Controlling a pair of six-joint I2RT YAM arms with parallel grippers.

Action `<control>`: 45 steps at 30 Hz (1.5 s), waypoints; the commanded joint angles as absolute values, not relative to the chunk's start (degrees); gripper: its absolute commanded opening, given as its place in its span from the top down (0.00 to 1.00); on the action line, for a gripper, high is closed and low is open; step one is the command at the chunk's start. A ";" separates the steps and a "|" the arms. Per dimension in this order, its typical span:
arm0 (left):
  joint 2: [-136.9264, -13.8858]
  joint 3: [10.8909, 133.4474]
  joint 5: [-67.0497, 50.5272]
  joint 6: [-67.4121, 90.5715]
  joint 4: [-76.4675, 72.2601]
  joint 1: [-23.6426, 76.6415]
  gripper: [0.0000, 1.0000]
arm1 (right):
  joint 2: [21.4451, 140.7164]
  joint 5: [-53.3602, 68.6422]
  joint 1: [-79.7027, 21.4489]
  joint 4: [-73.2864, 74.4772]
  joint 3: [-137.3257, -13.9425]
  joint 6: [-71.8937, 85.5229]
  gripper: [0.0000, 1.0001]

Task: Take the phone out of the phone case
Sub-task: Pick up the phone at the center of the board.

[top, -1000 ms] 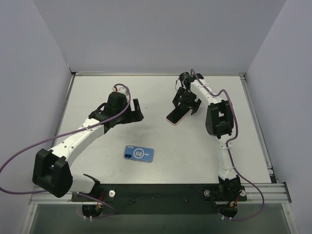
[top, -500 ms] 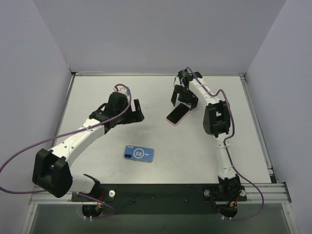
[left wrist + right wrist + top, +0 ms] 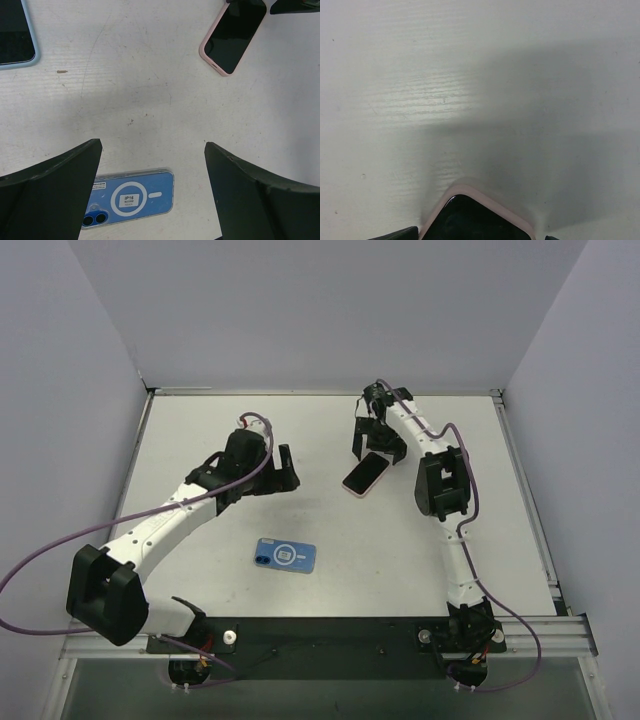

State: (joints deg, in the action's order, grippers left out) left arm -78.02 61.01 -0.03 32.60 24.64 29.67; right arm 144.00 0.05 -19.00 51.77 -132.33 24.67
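Note:
A phone in a pink case (image 3: 366, 474) lies screen up right of the table's middle; it also shows in the left wrist view (image 3: 232, 35). My right gripper (image 3: 378, 447) is open just beyond its far end, and the phone's corner (image 3: 475, 215) shows between the fingertips (image 3: 395, 234). A blue phone in a clear case (image 3: 285, 554) lies face down near the front, also in the left wrist view (image 3: 127, 200). My left gripper (image 3: 285, 470) is open and empty, hovering above the table (image 3: 152, 170).
A third phone with a light blue edge (image 3: 15, 32) lies screen up at the left in the left wrist view; the left arm hides it in the top view. Grey walls stand round the white table (image 3: 200, 430).
My right gripper stayed open and shifted slightly toward the far side; the pink-cased phone still lies flat. My left arm shifted slightly.

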 commanded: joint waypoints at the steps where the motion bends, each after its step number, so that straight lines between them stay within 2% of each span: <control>1: -78.05 63.72 0.88 33.05 23.29 30.58 0.04 | 141.42 -8.00 -19.25 57.74 -127.28 22.24 0.00; 4: -79.36 63.90 0.97 33.75 22.68 31.64 0.04 | 139.93 -8.88 -18.28 57.83 -121.57 23.11 0.00; 9: -88.40 69.07 1.67 35.07 22.58 36.72 0.05 | 132.90 -7.56 -16.53 53.00 -112.16 24.69 0.00; 13: -93.69 73.12 1.67 35.07 24.26 39.81 0.05 | 126.32 -2.04 -15.47 49.49 -105.49 25.05 0.00; 23: -90.97 71.46 1.93 35.16 23.46 39.81 0.04 | 118.22 8.43 -15.29 37.29 -83.00 24.69 0.00; 31: -90.71 72.07 1.50 35.68 25.49 38.59 0.04 | 113.12 3.34 -19.33 32.09 -72.60 24.61 0.00; 34: -89.74 71.19 0.70 36.30 24.96 38.15 0.04 | 113.29 2.82 -19.25 31.03 -71.72 24.70 0.11; 35: -89.56 70.84 0.53 36.73 24.79 38.06 0.04 | 113.29 2.46 -19.25 30.94 -71.72 24.78 0.23; 37: -89.04 70.49 0.09 37.09 24.43 37.79 0.04 | 113.03 1.41 -19.07 30.94 -72.42 24.87 0.39; 38: -88.86 70.05 0.44 37.44 24.35 37.79 0.04 | 112.77 1.15 -19.07 30.94 -72.77 24.87 0.54; 40: -88.68 70.05 0.88 37.35 24.34 37.79 0.04 | 111.89 1.23 -19.07 30.76 -73.39 24.70 0.72; 43: -89.29 71.01 2.90 37.18 26.36 37.18 0.04 | 108.65 3.94 -19.42 29.10 -73.30 24.08 0.85; 45: -89.47 71.10 2.64 38.22 27.15 36.39 0.04 | 105.05 5.53 -19.77 28.30 -71.99 23.82 0.90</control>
